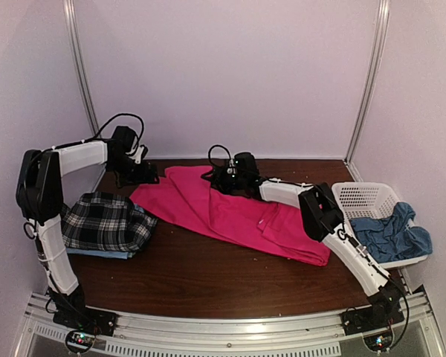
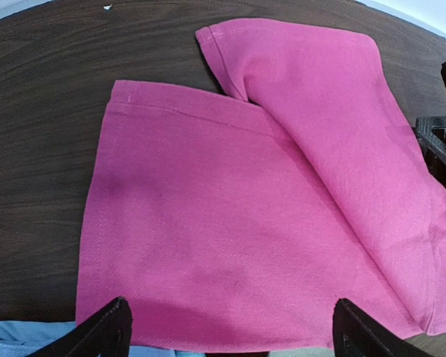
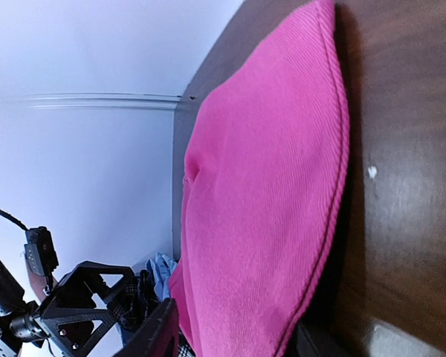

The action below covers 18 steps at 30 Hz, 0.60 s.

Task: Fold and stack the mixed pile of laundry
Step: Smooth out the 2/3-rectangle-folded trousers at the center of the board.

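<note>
Plaid shirt (image 1: pixel 108 222) folded at 9 o'clock (light blue shirt (image 1: pixel 97 253) beneath). Trousers (image 1: pixel 238 212), centre, unfinished: right gripper (image 1: pixel 221 178) is closing on their 12 o'clock edge, left gripper (image 2: pixel 230 305) gapes empty. Blue cloth (image 1: pixel 390 234) unfolded in 3 o'clock basket (image 1: pixel 364 197).

We see pale walls (image 1: pixel 223 74) behind the left gripper (image 1: pixel 147 175), a dark wooden table (image 1: pixel 208 282) under it, and metal posts (image 1: pixel 79 67) flanking.

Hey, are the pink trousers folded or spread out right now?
Spread out: the hot-pink trousers lie full length across the table, legs side by side, both hems showing in the left wrist view.
</note>
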Motion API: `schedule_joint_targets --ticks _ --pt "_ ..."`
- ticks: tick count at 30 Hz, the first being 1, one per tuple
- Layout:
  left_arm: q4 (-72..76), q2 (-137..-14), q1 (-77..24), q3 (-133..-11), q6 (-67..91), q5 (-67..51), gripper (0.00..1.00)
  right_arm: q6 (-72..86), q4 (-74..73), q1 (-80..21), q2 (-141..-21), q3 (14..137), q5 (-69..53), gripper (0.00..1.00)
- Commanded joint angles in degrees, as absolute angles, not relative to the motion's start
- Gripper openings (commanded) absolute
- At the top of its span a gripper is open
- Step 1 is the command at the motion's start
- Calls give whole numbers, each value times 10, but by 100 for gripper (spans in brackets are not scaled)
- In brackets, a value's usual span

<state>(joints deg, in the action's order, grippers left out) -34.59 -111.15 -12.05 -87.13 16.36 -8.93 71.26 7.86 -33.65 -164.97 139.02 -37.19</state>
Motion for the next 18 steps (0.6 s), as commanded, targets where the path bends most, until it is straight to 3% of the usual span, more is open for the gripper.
schedule_joint_targets --ticks 1,5,15,18 --pt "-337 -1091 -117 -867 153 -75 95 753 163 -333 -1684 1426 -360 40" --pt "-340 -1091 -111 -869 156 -69 96 752 195 -334 -1683 1438 -371 0" --pt "-323 -1073 -60 -863 199 -98 97 577 125 -365 -1604 1458 -355 5" --pt "-318 -1073 -48 -860 204 -109 97 517 91 -387 -1591 1459 -351 1"
